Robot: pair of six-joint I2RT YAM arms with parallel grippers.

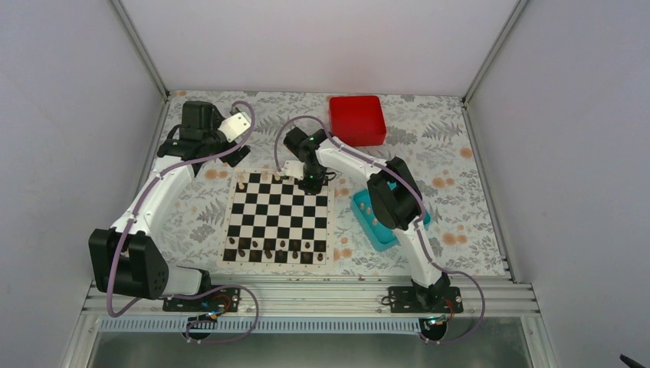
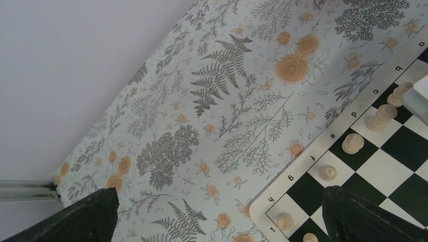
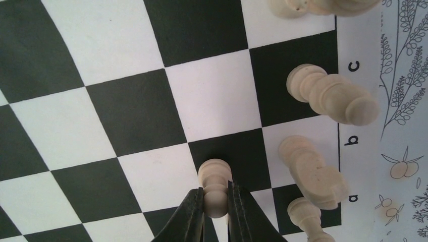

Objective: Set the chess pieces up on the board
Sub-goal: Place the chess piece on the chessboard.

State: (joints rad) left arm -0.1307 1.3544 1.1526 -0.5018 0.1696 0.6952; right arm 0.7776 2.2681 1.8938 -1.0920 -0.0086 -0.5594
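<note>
Chess piece [image 3: 215, 184] in right fingers [image 3: 188, 220], arm [image 1: 351, 159] outstretched

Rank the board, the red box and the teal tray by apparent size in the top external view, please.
1. The board, clearly largest.
2. The red box.
3. The teal tray, though the right arm hides part of it, so second and third place are unsure.

On my left wrist feed I read the file letters h, g, f, e, d, c, b printed along the white border of the board [image 2: 323, 149], with a 1 round its corner. The right wrist feed shows c, b, a on that border.
</note>
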